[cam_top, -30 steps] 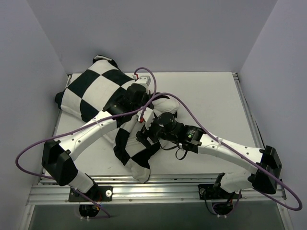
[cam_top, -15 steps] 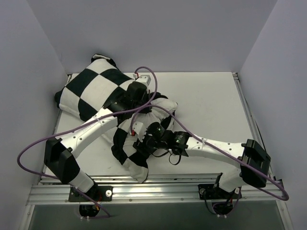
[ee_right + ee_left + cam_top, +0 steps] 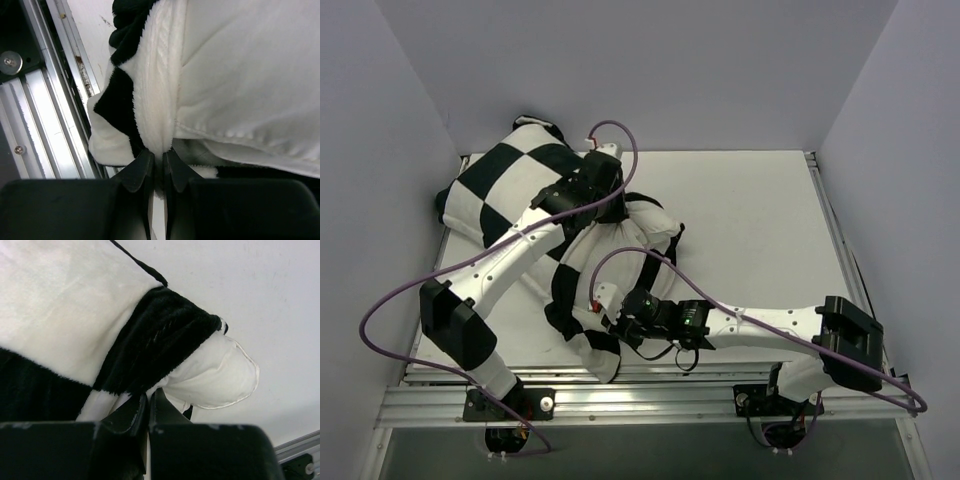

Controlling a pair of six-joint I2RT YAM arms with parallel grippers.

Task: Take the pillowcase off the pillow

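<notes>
Right gripper (image 3: 157, 156): its jaws are pinched nearly together on a plush white ridge of the pillowcase (image 3: 122, 102), right at the cover's rim.
Why there: judged from the hold, the rim is the part to drag off the stuffing, and it hangs near the aluminium rail (image 3: 35, 115) at the left of the wrist view.
Left gripper (image 3: 148, 399): its jaws are pressed together where the checkered cover meets the bare pillow (image 3: 220, 370). Which layer is pinched cannot be told.
Likely purpose: an anchor at the far end while the other arm pulls.
Pillow's place: a white corner pokes out just above and right of the left fingertips. From overhead it lies mid-frame between the grippers, on the table (image 3: 760, 220).
Pillowcase's place: bunched from upper left down to lower centre overhead.
</notes>
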